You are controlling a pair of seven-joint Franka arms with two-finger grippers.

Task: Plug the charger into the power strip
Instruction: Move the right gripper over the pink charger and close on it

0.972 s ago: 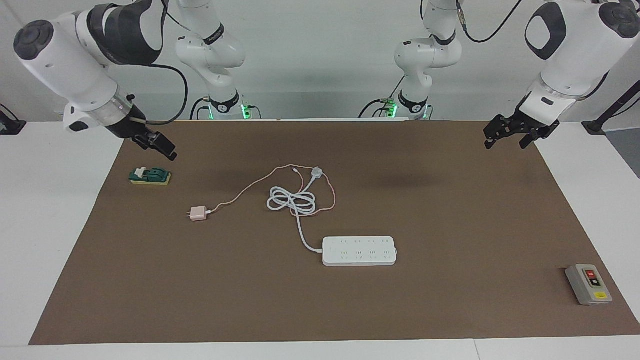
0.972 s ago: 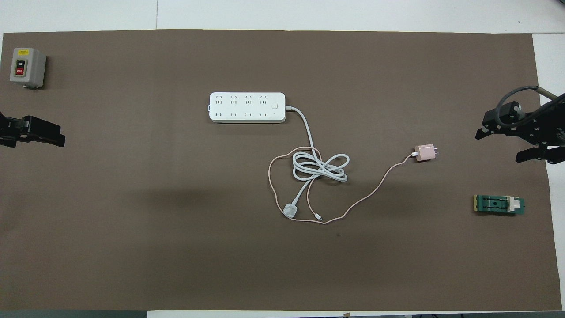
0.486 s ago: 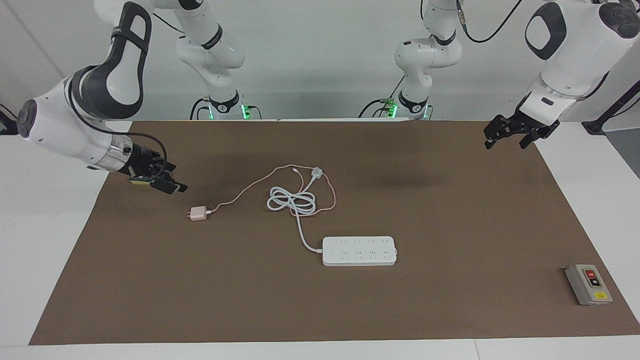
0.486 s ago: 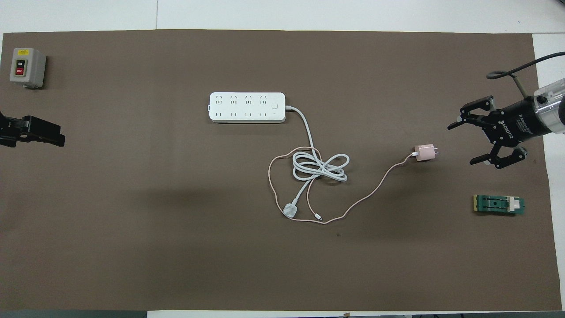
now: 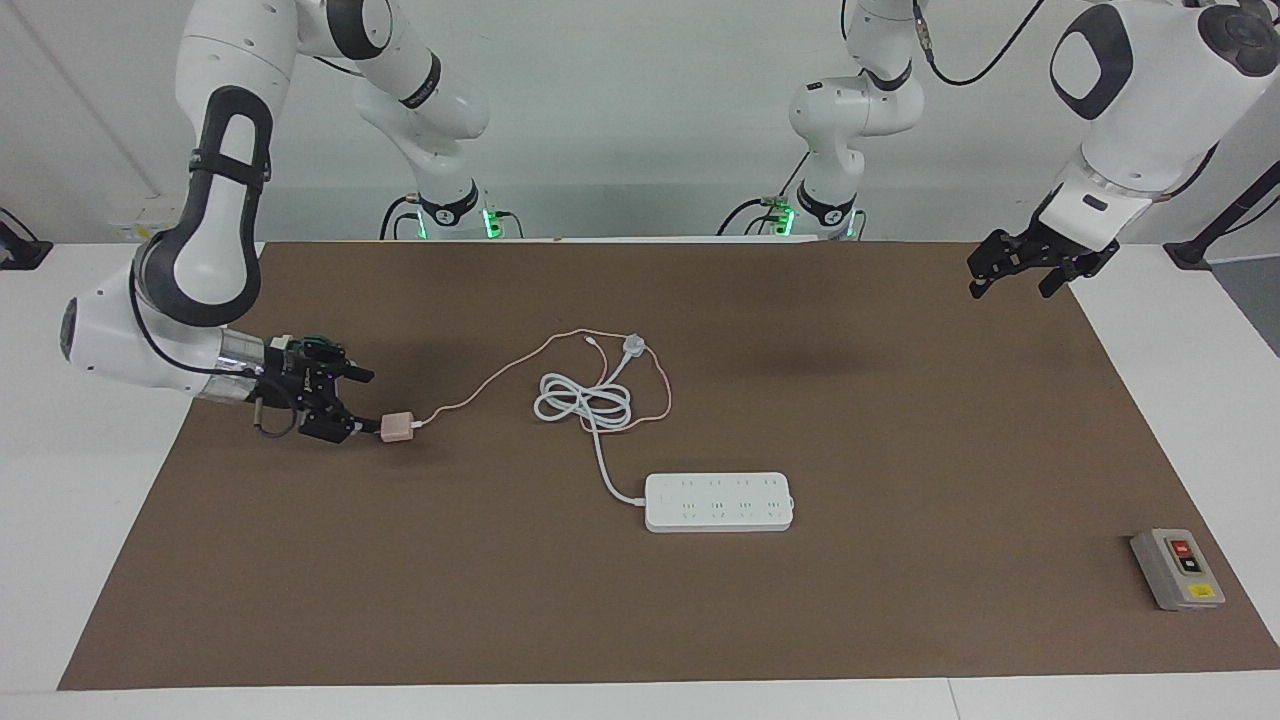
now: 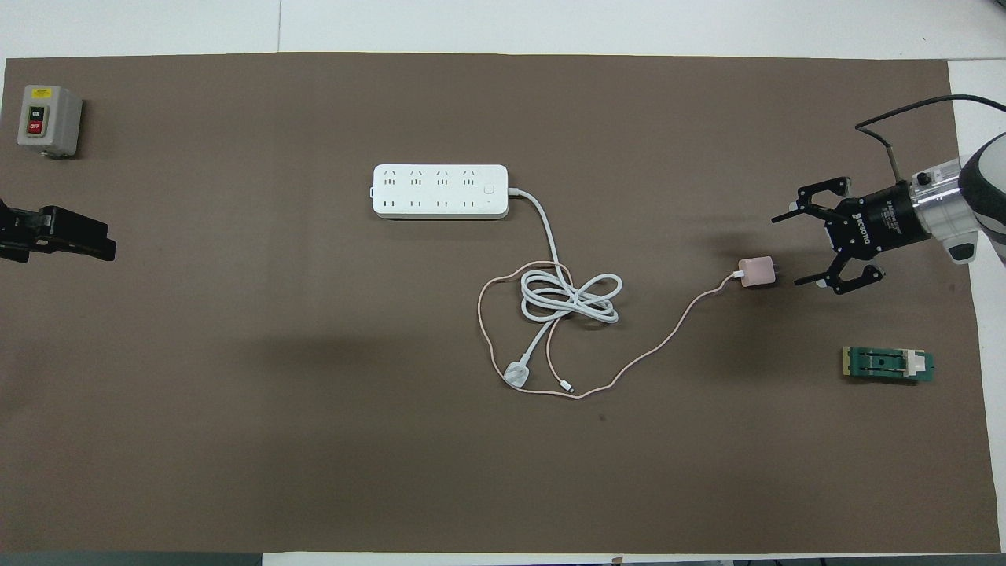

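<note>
A white table [image 6: 550, 27] is carrying a brown mat [image 6: 314, 440] that is covering most of its top. Taking the overhead view as a clock face, the power strip [image 6: 440, 191] is lying toward eleven o'clock, its coiled white cord [image 6: 570, 297] near the centre. The charger [image 6: 756, 272] is sitting at three, a green block [image 6: 889, 365] at four, a grey button box [image 6: 49, 119] at ten.

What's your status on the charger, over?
Right gripper open, low beside the charger, no grip yet. Left gripper open, waiting over the mat's edge. Power strip unplugged; its coiled white cord overlaps the pink cable.
</note>
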